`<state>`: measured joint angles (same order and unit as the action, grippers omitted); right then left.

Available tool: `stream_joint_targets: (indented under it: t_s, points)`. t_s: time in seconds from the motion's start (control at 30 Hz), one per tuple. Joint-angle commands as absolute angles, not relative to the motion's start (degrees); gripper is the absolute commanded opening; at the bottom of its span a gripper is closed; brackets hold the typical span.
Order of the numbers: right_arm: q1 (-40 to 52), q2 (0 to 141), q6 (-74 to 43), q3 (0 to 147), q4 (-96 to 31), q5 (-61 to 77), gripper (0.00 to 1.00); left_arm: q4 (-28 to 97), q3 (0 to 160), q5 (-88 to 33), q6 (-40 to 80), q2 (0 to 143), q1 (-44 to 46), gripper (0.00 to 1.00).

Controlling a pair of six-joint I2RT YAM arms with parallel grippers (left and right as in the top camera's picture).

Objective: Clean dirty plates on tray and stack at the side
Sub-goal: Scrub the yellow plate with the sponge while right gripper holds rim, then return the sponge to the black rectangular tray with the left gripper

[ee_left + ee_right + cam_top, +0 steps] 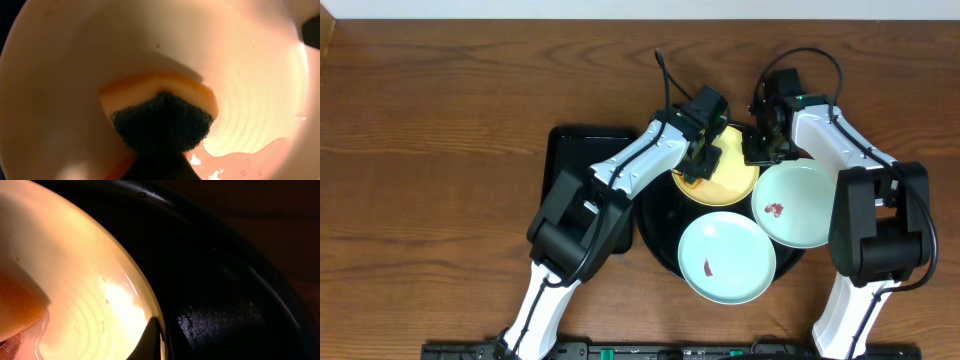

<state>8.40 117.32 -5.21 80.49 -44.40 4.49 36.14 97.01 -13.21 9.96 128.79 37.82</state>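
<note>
- The left end effector was clenched on a sponge. The sponge's orange, soft side pressed down inside the yellow plate.
- The right end effector was clenched on the right rim of that plate, so the plate looked held in place.
- The yellow plate sat at the back of the round tray.
- The front mint plate and the right mint plate lay on the tray too. Each had a small red smear.
- Something wet shone in the yellow plate near the sponge.
- I think the step was scrubbing the yellow plate.
- To do it well, the sponge had to lie flat and rub in little circles over the whole dish, not just one spot.
- The push had to be gentle and the other grip firm, or the plate might slide or tip.
- No plate was stacked on the worktop yet.
</note>
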Motion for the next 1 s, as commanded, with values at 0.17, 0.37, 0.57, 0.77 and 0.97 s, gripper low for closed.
stream_joint_targets:
  t_s: [0.17, 0.37, 0.57, 0.77, 0.97]
  points:
    - [9.1, 117.7, -5.5, 79.3, -44.8, 3.3, 0.01, 36.0, 94.4, -18.1, 23.9, 130.9, 39.3, 0.08]
    - [9.1, 117.7, -5.5, 79.3, -44.8, 3.3, 0.01, 33.5, 94.4, -22.1, 25.3, 130.9, 39.5, 0.08]
    - [9.1, 117.7, -5.5, 79.3, -45.0, 3.3, 0.01, 31.4, 94.3, -25.8, 27.3, 130.9, 39.9, 0.07]
    - [9.1, 117.7, -5.5, 79.3, -45.0, 3.3, 0.01, 27.5, 94.4, -36.6, 26.9, 130.0, 38.7, 0.08]
    - [9.1, 117.7, -5.5, 79.3, -45.0, 3.3, 0.01, 27.0, 94.6, -37.1, 26.9, 125.3, 34.0, 0.08]
